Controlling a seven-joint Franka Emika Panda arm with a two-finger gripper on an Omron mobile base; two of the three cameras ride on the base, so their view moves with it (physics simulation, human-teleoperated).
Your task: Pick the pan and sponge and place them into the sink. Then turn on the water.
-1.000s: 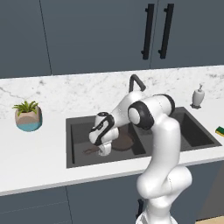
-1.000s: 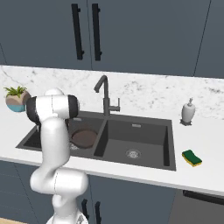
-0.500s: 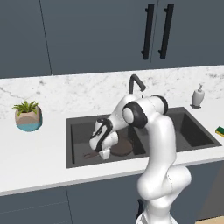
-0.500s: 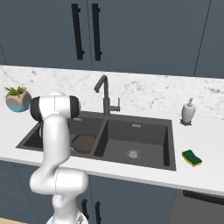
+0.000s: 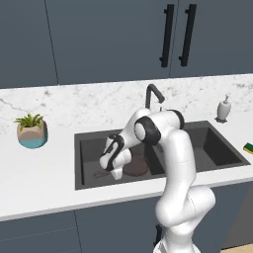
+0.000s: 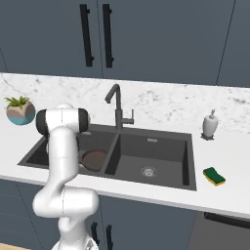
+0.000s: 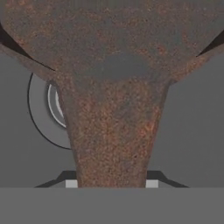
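The dark brown pan (image 5: 136, 167) lies low in the left basin of the dark grey sink (image 5: 207, 148), also seen as the pan (image 6: 95, 159) in the sink (image 6: 161, 146). My gripper (image 5: 115, 171) reaches down into that basin and is shut on the pan's handle (image 5: 101, 174). In the hand view the rusty brown handle (image 7: 116, 131) runs between my fingertips (image 7: 72, 183) up to the pan's bowl, with the gripper (image 7: 112, 183) closed around it. The yellow and green sponge (image 6: 215, 176) rests on the counter right of the sink, near its front edge, seen as the sponge (image 5: 248, 147). No water runs from the faucet (image 6: 117, 105).
A white soap dispenser (image 6: 210, 125) stands behind the sink's right corner. A potted plant (image 5: 32, 131) sits on the counter to the left. The round metal drain (image 7: 49, 109) of the left basin shows under the handle. Dark cabinets hang above the marble counter.
My gripper has sunk a little deeper into the left basin, carrying the pan down with it. The sponge has stayed put.
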